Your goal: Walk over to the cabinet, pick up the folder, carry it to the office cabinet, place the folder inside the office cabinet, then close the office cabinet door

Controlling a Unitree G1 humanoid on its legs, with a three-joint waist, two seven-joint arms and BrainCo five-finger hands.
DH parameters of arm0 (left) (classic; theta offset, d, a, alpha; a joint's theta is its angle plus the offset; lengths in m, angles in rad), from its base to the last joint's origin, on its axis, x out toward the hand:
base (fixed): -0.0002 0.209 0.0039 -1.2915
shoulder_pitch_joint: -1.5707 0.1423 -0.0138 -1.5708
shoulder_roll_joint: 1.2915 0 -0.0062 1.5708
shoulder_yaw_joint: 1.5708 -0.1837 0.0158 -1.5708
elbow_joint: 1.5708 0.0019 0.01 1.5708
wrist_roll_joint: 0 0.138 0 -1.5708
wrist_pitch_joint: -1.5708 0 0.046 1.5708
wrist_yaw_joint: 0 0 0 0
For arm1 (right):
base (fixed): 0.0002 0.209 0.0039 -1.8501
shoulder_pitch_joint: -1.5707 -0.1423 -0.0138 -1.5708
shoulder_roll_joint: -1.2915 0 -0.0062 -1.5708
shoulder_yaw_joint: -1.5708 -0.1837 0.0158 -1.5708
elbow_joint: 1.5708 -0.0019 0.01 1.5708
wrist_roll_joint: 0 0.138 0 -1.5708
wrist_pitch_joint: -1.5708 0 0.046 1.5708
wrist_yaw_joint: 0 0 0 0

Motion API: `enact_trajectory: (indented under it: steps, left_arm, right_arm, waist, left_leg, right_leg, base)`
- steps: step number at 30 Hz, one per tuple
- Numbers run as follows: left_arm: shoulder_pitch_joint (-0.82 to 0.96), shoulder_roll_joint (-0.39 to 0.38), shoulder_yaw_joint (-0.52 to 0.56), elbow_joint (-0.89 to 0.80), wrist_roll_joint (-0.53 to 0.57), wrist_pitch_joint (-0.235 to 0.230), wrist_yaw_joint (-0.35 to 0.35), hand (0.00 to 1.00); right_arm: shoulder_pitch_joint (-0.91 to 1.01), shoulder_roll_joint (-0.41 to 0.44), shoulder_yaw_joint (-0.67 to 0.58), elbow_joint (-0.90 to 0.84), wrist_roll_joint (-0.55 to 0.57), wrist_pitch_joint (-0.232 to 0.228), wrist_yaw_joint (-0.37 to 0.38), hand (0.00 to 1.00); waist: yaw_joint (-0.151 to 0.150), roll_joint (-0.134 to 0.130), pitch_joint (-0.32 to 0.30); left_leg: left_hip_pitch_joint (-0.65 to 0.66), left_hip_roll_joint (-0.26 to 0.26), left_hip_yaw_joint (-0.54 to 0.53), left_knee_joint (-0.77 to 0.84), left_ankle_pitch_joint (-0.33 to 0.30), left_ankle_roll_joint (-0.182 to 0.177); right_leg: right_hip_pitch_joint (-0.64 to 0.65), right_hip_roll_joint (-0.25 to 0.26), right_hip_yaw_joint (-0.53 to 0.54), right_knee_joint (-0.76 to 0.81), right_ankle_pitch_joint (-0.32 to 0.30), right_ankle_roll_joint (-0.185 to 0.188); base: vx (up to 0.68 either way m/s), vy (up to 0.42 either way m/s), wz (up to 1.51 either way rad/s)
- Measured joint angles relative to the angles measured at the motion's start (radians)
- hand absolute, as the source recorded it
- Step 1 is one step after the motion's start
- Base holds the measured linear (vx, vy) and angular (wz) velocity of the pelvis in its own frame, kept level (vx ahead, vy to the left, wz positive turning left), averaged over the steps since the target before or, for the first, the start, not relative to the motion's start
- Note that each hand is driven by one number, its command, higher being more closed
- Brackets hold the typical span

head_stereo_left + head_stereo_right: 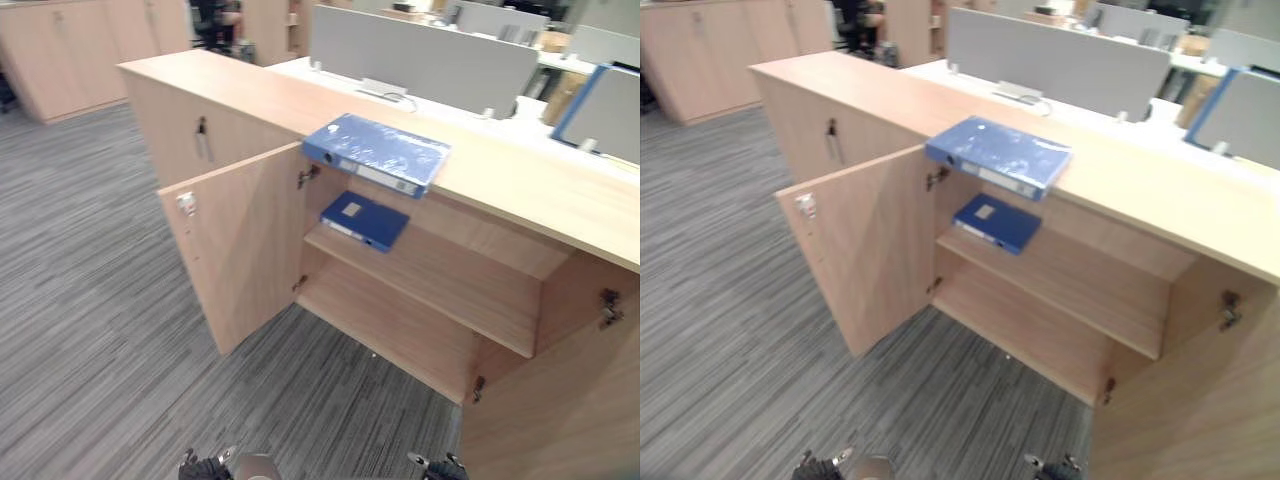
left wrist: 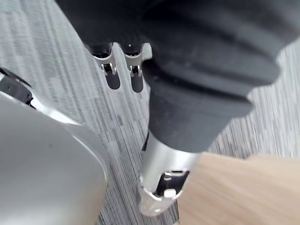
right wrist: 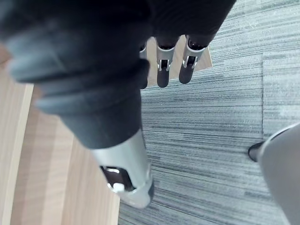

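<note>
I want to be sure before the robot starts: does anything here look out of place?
Only the larger blue folder: it lies at the very front edge of the cabinet top, its spine seeming to overhang slightly above the open compartment. Both cabinet doors stand open.

Right door (image 1: 560,400) cut off by my frame's corner, dark fitting (image 1: 201,138) on the closed door (image 1: 175,120) too small for me to tell, left hand (image 2: 134,77) and right hand (image 3: 162,72) mostly behind their covers

the left hand (image 2: 197,84) has a dark ribbed cover; its fingers (image 2: 133,70) are silver with dark tips, its thumb (image 2: 164,173) silver with a black slot. the right hand (image 3: 93,70) looks the same.
</note>
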Motion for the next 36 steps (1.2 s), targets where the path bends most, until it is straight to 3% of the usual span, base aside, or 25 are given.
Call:
enact_trajectory:
  steps: [2, 4, 5, 7, 10, 13, 17, 19, 21, 24, 25, 27, 29, 30, 31, 32, 33, 34, 36]
  left_arm:
    - [-0.009, 0.004, -0.014, 0.002, 0.001, -0.002, 0.0, 0.0]
    - [-0.007, -0.001, -0.051, 0.005, 0.009, -0.003, 0.0, 0.0]
    - [-0.026, 0.014, -0.062, 0.018, 0.005, -0.004, -0.002, 0.0]
    - [-0.039, 0.025, -0.081, 0.027, 0.009, -0.004, -0.003, 0.0]
    - [-0.045, 0.038, -0.08, 0.056, 0.008, 0.002, -0.003, 0.0]
    - [-0.057, 0.06, -0.085, 0.096, 0.028, 0.007, -0.002, 0.0]
    - [-0.069, 0.062, -0.126, 0.123, 0.048, 0.016, -0.003, 0.0]
    - [-0.067, 0.045, -0.126, 0.123, 0.048, 0.015, -0.005, 0.0]
    - [-0.06, 0.052, -0.128, 0.114, 0.048, 0.016, -0.015, 0.0]
    - [-0.055, 0.054, -0.131, 0.108, 0.048, 0.015, -0.024, 0.0]
    - [-0.054, 0.055, -0.131, 0.109, 0.049, 0.016, -0.025, 0.0]
    - [-0.052, 0.055, -0.132, 0.109, 0.055, 0.015, -0.033, 0.0]
    - [-0.054, 0.054, -0.132, 0.114, 0.069, 0.015, -0.037, 0.0]
    - [-0.055, 0.054, -0.132, 0.117, 0.072, 0.015, -0.038, 0.0]
    - [-0.056, 0.061, -0.131, 0.124, 0.085, 0.012, -0.042, 0.0]
    - [-0.055, 0.066, -0.129, 0.124, 0.09, 0.011, -0.044, 0.0]
    - [-0.056, 0.055, -0.127, 0.143, 0.094, 0.01, -0.045, 0.0]
    - [-0.056, 0.033, -0.126, 0.164, 0.106, 0.011, -0.046, 0.0]
    - [-0.054, 0.013, -0.116, 0.162, 0.12, 0.01, -0.047, 0.0]
  right_arm:
    - [-0.039, 0.015, 0.002, 0.025, 0.0, 0.003, -0.003, 0.0]
    - [-0.047, 0.021, 0.009, 0.026, -0.001, 0.005, -0.008, 0.0]
    - [-0.048, 0.028, 0.034, 0.028, -0.001, 0.006, -0.009, 0.0]
    - [-0.056, 0.043, 0.042, 0.026, 0.0, 0.006, -0.01, 0.0]
    - [-0.07, 0.064, 0.041, 0.052, -0.003, 0.012, -0.008, 0.0]
    - [-0.076, 0.068, 0.034, 0.065, -0.012, 0.018, -0.007, 0.0]
    - [-0.075, 0.063, 0.022, 0.078, -0.018, 0.022, -0.006, 0.0]
    - [-0.076, 0.058, 0.024, 0.075, -0.021, 0.028, -0.005, 0.0]
    - [-0.076, 0.054, 0.032, 0.054, -0.022, 0.029, 0.002, 0.0]
    - [-0.071, 0.051, 0.033, 0.033, -0.024, 0.028, 0.012, 0.0]
    - [-0.071, 0.052, 0.033, 0.033, -0.026, 0.027, 0.013, 0.0]
    - [-0.077, 0.05, 0.032, 0.035, -0.029, 0.026, 0.015, 0.0]
    - [-0.085, 0.048, 0.022, 0.035, -0.017, 0.025, 0.014, 0.0]
    - [-0.086, 0.048, 0.022, 0.035, -0.017, 0.025, 0.014, 0.0]
    - [-0.077, 0.049, 0.023, 0.036, -0.018, 0.022, 0.014, 0.0]
    - [-0.071, 0.048, 0.023, 0.036, -0.017, 0.021, 0.014, 0.0]
    - [-0.072, 0.042, 0.022, 0.034, -0.015, 0.02, 0.014, 0.0]
    - [-0.071, 0.019, 0.023, 0.04, -0.019, 0.02, 0.014, 0.0]
    - [-0.072, 0.006, 0.029, 0.044, -0.02, 0.022, 0.015, 0.0]
  waist:
    - [0.014, 0.0, 0.008]
    - [0.025, 0.021, 0.002]
    - [0.024, 0.008, 0.006]
    - [0.026, -0.009, 0.007]
    - [0.027, -0.007, 0.004]
    - [0.026, -0.012, -0.004]
    - [0.023, -0.015, -0.025]
    - [0.027, -0.011, -0.028]
    - [0.015, -0.016, -0.019]
    - [-0.002, -0.022, -0.016]
    - [-0.003, -0.021, -0.017]
    - [-0.005, -0.018, -0.017]
    - [-0.016, -0.011, -0.013]
    - [-0.017, -0.011, -0.013]
    - [-0.017, -0.024, -0.012]
    - [-0.018, -0.033, -0.013]
    - [-0.021, -0.027, -0.014]
    - [-0.029, 0.012, -0.038]
    - [-0.029, 0.039, -0.044]
  left_leg:
    - [-0.041, -0.052, -0.04, -0.182, -0.068, 0.022]
    - [-0.01, -0.075, -0.131, -0.519, -0.017, 0.007]
    - [0.009, -0.106, -0.11, -0.536, 0.025, -0.003]
    - [0.046, -0.138, -0.093, -0.583, 0.015, -0.012]
    - [0.064, -0.187, -0.075, -0.544, 0.0, 0.032]
    - [0.113, -0.198, -0.039, -0.595, -0.016, 0.064]
    - [0.195, -0.23, 0.011, -0.73, 0.01, 0.101]
    - [0.249, -0.229, 0.051, -0.803, 0.029, 0.106]
    - [0.306, -0.229, 0.081, -0.835, 0.033, 0.11]
    - [0.35, -0.247, 0.085, -0.828, 0.013, 0.117]
    - [0.353, -0.246, 0.086, -0.832, 0.013, 0.117]
    - [0.353, -0.23, 0.085, -0.863, 0.014, 0.115]
    - [0.359, -0.194, 0.072, -0.879, 0.009, 0.104]
    - [0.364, -0.182, 0.067, -0.883, 0.006, 0.097]
    - [0.391, -0.181, 0.058, -0.898, -0.005, 0.063]
    - [0.399, -0.194, 0.053, -0.899, -0.012, 0.054]
    - [0.408, -0.188, 0.04, -0.9, -0.017, 0.049]
    - [0.412, -0.166, -0.001, -0.921, -0.01, 0.042]
    - [0.422, -0.119, -0.014, -0.945, -0.005, 0.034]
  right_leg:
    - [0.015, -0.048, 0.102, 0.008, 0.013, 0.033]
    - [0.017, -0.071, 0.167, 0.017, -0.01, 0.083]
    - [0.026, -0.098, 0.193, 0.013, -0.026, 0.112]
    - [0.015, -0.099, 0.186, 0.002, -0.02, 0.105]
    - [0.022, -0.118, 0.19, -0.015, 0.009, 0.088]
    - [0.029, -0.146, 0.241, -0.054, 0.034, 0.102]
    - [0.004, -0.189, 0.264, -0.054, 0.056, 0.119]
    - [-0.061, -0.181, 0.264, 0.069, 0.052, 0.126]
    - [-0.2, -0.173, 0.238, 0.39, 0.046, 0.147]
    - [-0.26, -0.216, 0.149, 0.576, 0.09, 0.159]
    - [-0.261, -0.225, 0.133, 0.582, 0.086, 0.157]
    - [-0.286, -0.234, 0.078, 0.546, -0.029, 0.129]
    - [-0.293, -0.205, 0.035, 0.441, -0.072, 0.12]
    - [-0.293, -0.196, 0.028, 0.395, -0.072, 0.12]
    - [-0.266, -0.195, 0.021, 0.201, -0.018, 0.111]
    - [-0.262, -0.207, 0.027, 0.172, 0.053, 0.129]
    - [-0.259, -0.204, 0.019, 0.189, 0.035, 0.129]
    - [-0.245, -0.175, -0.008, 0.172, 0.017, 0.116]
    - [-0.231, -0.133, -0.03, 0.154, 0.002, 0.097]
  base:
    - [0.3, 0.34, -1.71]
    - [0.28, 0.379, -1.21]
    - [0.26, 0.344, -0.38]
    - [0.26, 0.302, -0.18]
    - [0.17, 0.173, -0.33]
    - [0.14, 0.167, -0.66]
    - [0.08, 0.102, -0.65]
    - [0.05, 0.071, -0.75]
    - [0.0, 0.031, -0.44]
    - [0.0, 0.035, 0.0]
    - [0.03, 0.03, -0.03]
    - [0.06, -0.061, -0.12]
    - [0.08, -0.127, 0.0]
    - [0.16, -0.254, 0.17]
    - [0.17, -0.271, 0.15]
    - [0.18, -0.254, 0.19]
    - [0.21, -0.2, 0.31]
    - [0.3, -0.26, 0.32]
    - [0.38, -0.302, 0.21]
